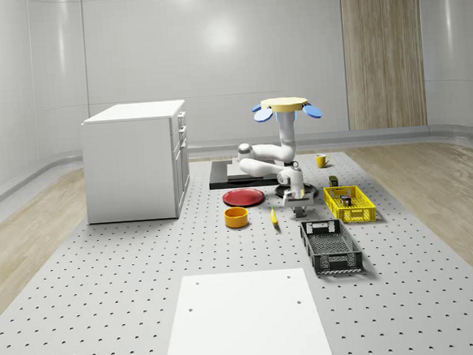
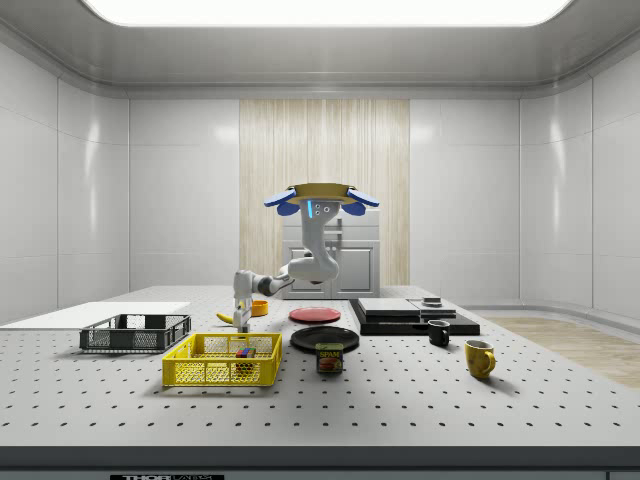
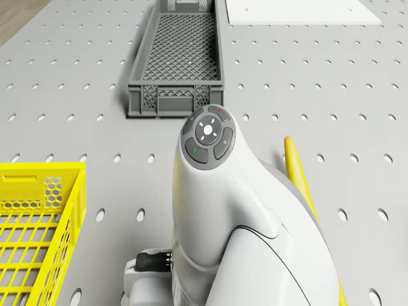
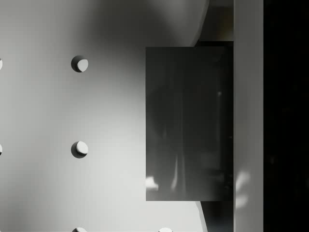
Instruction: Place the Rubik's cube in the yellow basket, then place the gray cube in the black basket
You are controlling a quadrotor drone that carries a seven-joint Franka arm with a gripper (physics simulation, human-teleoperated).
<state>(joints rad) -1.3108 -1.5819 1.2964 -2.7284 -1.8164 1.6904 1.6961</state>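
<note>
Filling the wrist view, a dark gray cube [image 4: 189, 123] sits just under the gripper [image 1: 295, 195], finger opening impossible to judge. Hovering arm [image 1: 287, 106] reaches down mid-table between yellow mesh basket [image 1: 349, 204], already holding the multicoloured Rubik's cube [image 2: 243, 351], and black mesh basket [image 1: 331, 247], probably for pickup.

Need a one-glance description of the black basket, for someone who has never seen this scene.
Start at the big white cabinet and look across the perforated table toward the whole-scene view's right. Two long mesh baskets lie there; the black basket is nearer the camera, dark and empty, while its neighbour, the yellow basket, holds a small cube.
</note>
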